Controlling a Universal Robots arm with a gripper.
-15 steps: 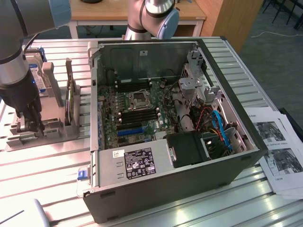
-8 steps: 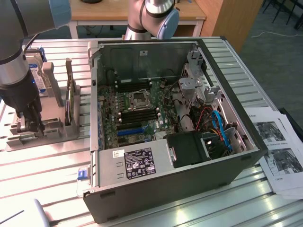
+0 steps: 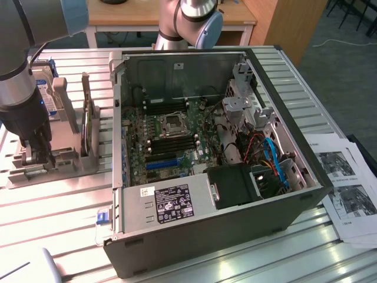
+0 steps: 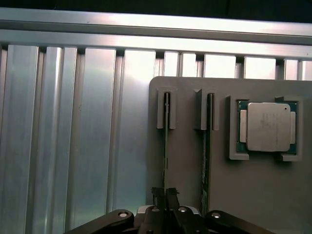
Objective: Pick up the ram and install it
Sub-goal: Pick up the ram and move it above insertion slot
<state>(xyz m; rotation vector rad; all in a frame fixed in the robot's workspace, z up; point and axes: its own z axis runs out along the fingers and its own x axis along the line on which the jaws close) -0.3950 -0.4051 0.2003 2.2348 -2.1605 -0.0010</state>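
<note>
In the wrist view, two thin green ram sticks stand on edge in slots of a grey holder plate (image 4: 190,161). One ram (image 4: 166,126) runs straight into my gripper (image 4: 165,194). The dark fingertips (image 4: 157,193) sit tight against both sides of it, so the gripper is shut on this stick, which still rests in its slot. The second ram (image 4: 208,131) stands beside it, untouched. In the exterior view my gripper (image 3: 32,150) reaches down onto the holder (image 3: 59,162) at the exterior view's left, beside the open computer case (image 3: 206,153). The black memory slots (image 3: 177,141) lie by the processor socket.
A processor chip (image 4: 265,126) sits in a recess of the holder beside the sticks. A hard drive (image 3: 47,94) and upright brackets (image 3: 88,118) stand behind my gripper. The case holds a blue expansion slot (image 3: 162,163), cables (image 3: 271,156) and a power supply (image 3: 171,203). Printed papers (image 3: 347,183) lie on the ribbed metal table.
</note>
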